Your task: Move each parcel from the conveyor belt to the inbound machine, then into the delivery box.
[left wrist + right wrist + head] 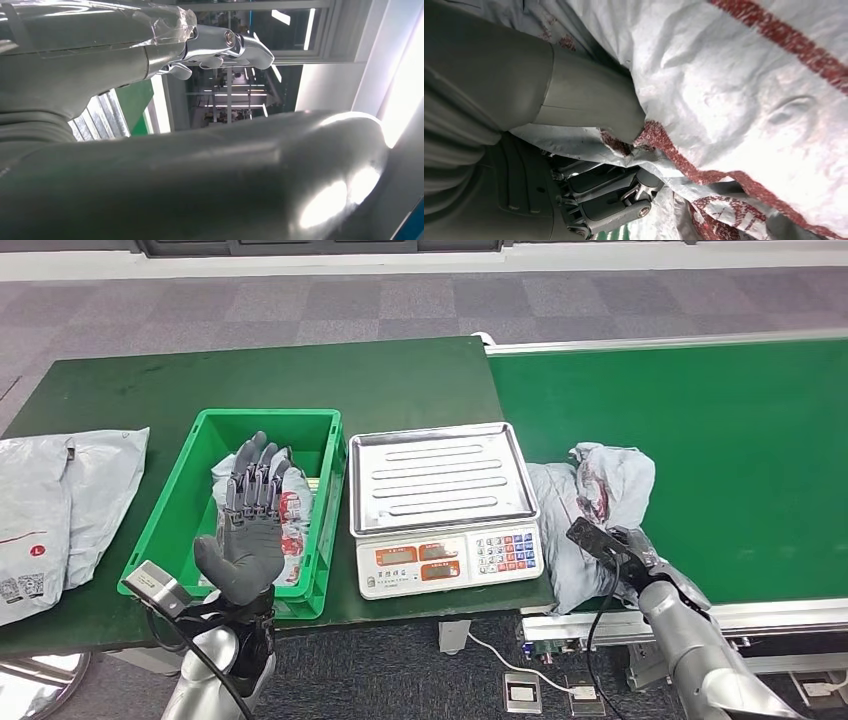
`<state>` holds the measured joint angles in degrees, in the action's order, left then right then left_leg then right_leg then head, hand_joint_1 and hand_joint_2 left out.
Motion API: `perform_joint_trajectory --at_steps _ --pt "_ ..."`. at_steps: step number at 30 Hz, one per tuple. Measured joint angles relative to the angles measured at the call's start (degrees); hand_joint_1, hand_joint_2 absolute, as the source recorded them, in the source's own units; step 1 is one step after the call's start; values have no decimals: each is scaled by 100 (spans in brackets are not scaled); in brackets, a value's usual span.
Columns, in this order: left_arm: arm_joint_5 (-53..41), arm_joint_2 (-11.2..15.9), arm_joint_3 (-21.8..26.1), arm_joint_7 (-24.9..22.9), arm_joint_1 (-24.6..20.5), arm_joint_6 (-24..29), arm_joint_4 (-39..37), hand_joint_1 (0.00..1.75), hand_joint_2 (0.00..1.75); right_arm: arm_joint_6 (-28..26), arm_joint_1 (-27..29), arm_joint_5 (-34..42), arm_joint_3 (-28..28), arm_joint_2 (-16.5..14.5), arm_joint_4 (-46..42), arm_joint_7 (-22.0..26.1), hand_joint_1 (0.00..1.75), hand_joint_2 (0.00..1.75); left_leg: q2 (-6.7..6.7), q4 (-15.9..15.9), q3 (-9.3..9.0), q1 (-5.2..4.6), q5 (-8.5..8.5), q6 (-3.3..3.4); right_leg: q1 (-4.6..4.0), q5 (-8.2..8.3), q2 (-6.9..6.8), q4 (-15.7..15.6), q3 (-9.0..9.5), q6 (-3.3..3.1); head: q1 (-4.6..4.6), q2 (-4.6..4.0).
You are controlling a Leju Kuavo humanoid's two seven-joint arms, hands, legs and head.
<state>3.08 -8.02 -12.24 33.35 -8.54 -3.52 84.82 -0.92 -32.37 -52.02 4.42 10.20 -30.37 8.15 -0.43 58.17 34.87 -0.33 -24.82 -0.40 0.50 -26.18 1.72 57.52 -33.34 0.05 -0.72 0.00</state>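
Far left on the dark green worktop point(420, 380): two flat grey mailer bags point(55, 510), overlapping, short of the near edge. Next along, a green plastic crate point(325, 455) with a grey parcel with red print point(292, 525) lying inside. Raised over the crate's near half, the left robot hand point(250, 525), palm up, fingers straight and spread, holding nothing. Just beside the crate to the right, an electronic scale point(440, 540) with a bare steel pan, red displays and a keypad on its front. Right again, a crumpled grey parcel with red stripes point(590, 495), lying across the seam between worktop and green conveyor belt point(720, 430), its left end close by the scale. At that parcel's near edge, the right robot hand point(625, 545), pressed into the plastic; in the right wrist view, thumb point(589, 100) dug into a fold of the bag point(744, 90), darker fingers point(609, 200) curled beneath, apparently gripping it, though hold not fully plain.
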Motion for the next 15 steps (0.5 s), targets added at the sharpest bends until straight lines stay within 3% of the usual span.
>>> perform_joint_trajectory --at_steps 6,10,15 --pt "-3 0 0 3 23 0 14 0 0 -256 78 183 10 -22 -88 179 175 175 -4 0 4 0 0 1 1 0 -9 0 -4 1 0 0" --pt "-48 -14 -1 29 15 24 5 0 0 -1802 664 1454 301 -147 -1210 1080 175 175 -30 1 12 -1 2 1 2 -8 -39 0 -7 3 -1 0" --pt "-58 -40 -1 82 -62 76 -77 0 0 -2803 1351 2475 831 -341 -2901 1976 175 175 -76 1 22 -1 3 2 3 -22 -76 0 -5 0 0 0"
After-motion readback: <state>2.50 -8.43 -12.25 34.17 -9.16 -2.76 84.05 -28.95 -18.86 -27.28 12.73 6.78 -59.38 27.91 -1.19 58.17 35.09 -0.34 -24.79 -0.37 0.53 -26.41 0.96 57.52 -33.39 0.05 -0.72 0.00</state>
